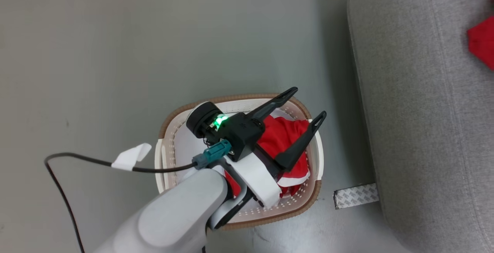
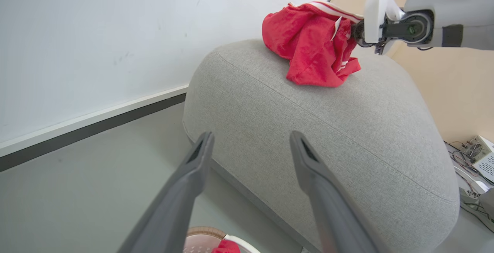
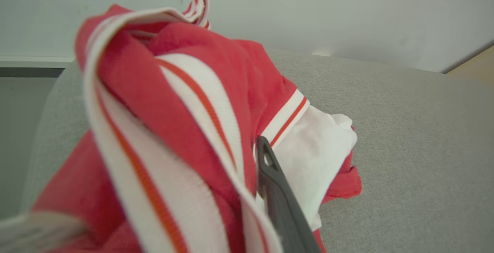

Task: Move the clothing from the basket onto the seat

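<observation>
The white basket (image 1: 168,156) with a brown rim stands on the floor left of the grey seat (image 1: 424,110). Red clothing (image 1: 279,137) with white trim lies inside it. My left gripper (image 1: 308,102) hovers over the basket, open and holding nothing; in the left wrist view my left gripper (image 2: 251,135) points toward the seat (image 2: 328,129). A second red garment with white stripes (image 2: 308,40) rests bunched on top of the seat, and my right gripper (image 2: 353,33) is opening at its edge. One dark finger (image 3: 276,191) shows under the striped fabric (image 3: 185,121); the other finger is hidden.
A black cable with a white tag (image 1: 131,156) loops over the floor left of the basket. A strip of patterned tape (image 1: 355,196) lies by the seat's base. A white wall with a dark baseboard (image 2: 96,123) runs behind the seat. Electronics (image 2: 478,156) sit beyond it.
</observation>
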